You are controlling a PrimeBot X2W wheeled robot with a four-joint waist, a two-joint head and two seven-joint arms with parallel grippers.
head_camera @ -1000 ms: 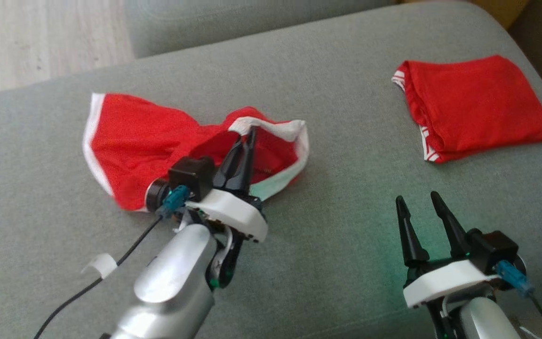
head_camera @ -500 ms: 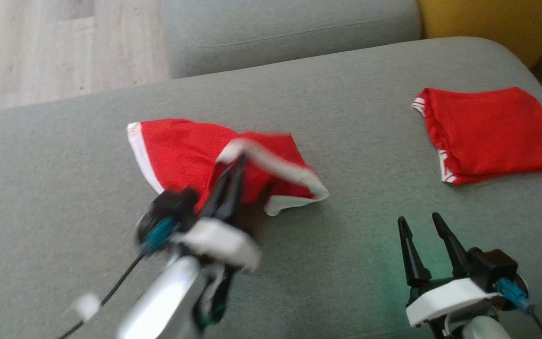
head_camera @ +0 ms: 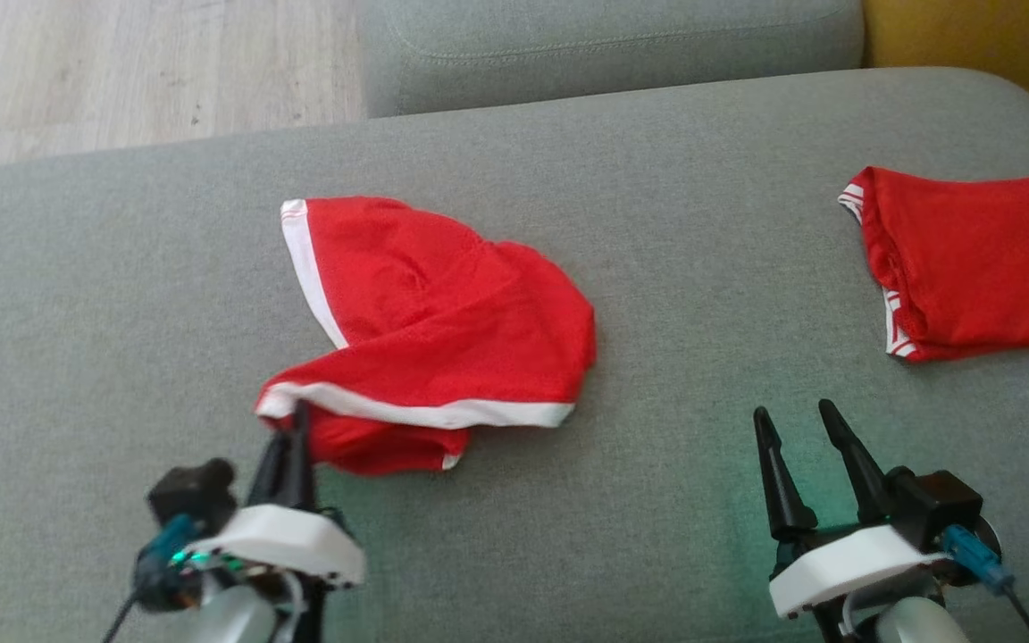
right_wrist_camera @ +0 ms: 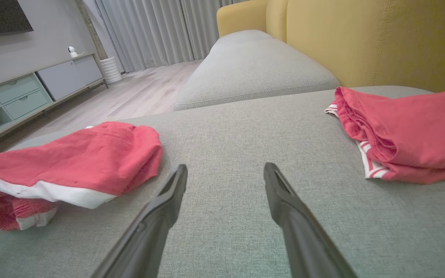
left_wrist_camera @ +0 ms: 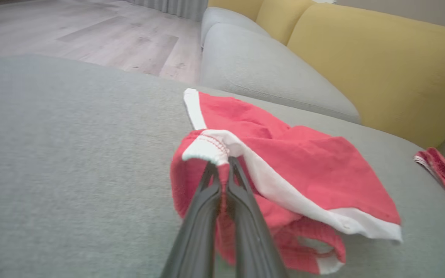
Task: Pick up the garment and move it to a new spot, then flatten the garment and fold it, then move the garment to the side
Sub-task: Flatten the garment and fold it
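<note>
Now my left pincer [head_camera: 298, 420] is clamped tight on the white-banded edge of the red garment [head_camera: 443, 330], which lies crumpled mid-cushion and spreads toward 1 o'clock from the tips. My right pincer [head_camera: 791, 413] stands wide, holding nothing, above the grey cushion [head_camera: 657, 223]. A folded red cloth [head_camera: 979, 259] lies at its 1 o'clock.
</note>
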